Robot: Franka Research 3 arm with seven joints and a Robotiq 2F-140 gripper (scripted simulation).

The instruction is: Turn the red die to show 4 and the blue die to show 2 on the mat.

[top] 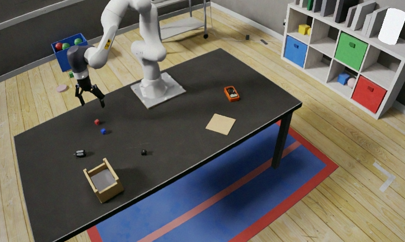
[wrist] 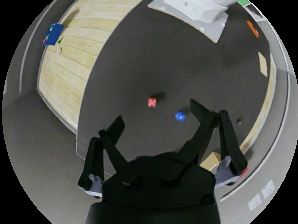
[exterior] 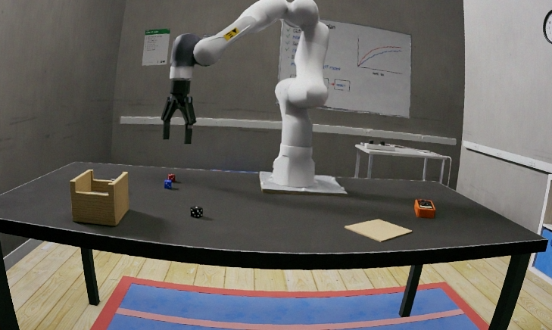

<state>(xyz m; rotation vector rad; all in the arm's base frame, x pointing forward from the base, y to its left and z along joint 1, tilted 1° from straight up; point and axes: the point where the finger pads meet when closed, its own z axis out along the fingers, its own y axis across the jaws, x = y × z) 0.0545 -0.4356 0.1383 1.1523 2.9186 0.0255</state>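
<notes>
black die (top: 143, 152) (exterior: 196, 212) (wrist: 239, 121), top number unclear from above

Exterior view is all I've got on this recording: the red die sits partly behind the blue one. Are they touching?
Observer: No. From the top, bare table separates the red die from the blue die.
Operator: What's behind the wooden box?
Observer: The top view shows a small black item with grey stripes, lying apart from the wooden box. I can't tell what it is.
Operator: And inside the box?
Observer: Looking down into it from the top, I see a flat grey bottom, with no die on the part that shows.
</notes>
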